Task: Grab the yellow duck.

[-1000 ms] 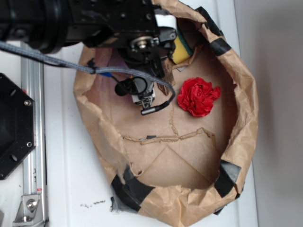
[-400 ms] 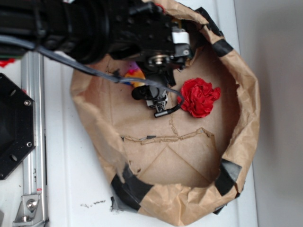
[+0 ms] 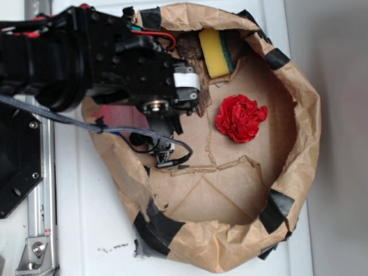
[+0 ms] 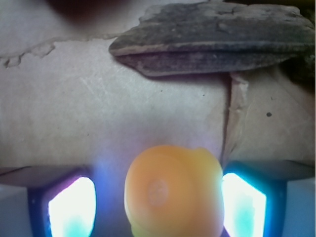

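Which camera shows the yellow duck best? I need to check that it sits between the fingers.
The wrist view: the yellow duck fills the lower middle, between the two glowing fingers. In the exterior view the arm hides it entirely.

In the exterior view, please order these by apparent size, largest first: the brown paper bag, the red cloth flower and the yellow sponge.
1. brown paper bag, by far the largest; it holds the other two.
2. red cloth flower.
3. yellow sponge, which looks slightly smaller than the flower, though it stands partly on its side against the bag wall, so the gap is unsure.
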`<action>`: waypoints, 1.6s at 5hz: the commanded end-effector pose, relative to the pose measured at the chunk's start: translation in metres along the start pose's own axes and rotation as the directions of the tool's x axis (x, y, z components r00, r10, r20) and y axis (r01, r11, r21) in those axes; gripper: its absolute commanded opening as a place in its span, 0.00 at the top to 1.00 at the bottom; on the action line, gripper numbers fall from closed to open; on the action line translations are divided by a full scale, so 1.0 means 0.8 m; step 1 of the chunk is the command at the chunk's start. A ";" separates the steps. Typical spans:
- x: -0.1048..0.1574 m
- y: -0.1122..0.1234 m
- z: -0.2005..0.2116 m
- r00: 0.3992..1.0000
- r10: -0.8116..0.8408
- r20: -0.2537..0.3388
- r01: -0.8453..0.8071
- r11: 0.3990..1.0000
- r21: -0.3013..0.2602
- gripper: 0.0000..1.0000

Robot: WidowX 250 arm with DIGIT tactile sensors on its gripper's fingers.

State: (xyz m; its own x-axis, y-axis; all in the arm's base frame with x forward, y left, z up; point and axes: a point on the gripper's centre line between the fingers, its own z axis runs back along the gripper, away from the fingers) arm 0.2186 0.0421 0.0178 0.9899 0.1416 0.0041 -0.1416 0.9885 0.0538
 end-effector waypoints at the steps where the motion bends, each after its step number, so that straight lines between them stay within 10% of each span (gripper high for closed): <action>1: 0.003 -0.003 0.013 1.000 -0.012 0.027 0.011 1.000 0.005 0.00; 8: 0.003 -0.003 0.037 0.997 -0.002 0.082 0.009 0.997 -0.082 0.00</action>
State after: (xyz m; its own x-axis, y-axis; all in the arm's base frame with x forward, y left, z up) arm 0.2170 0.0385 0.0427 0.9876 0.1471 0.0556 -0.1457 0.9889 -0.0281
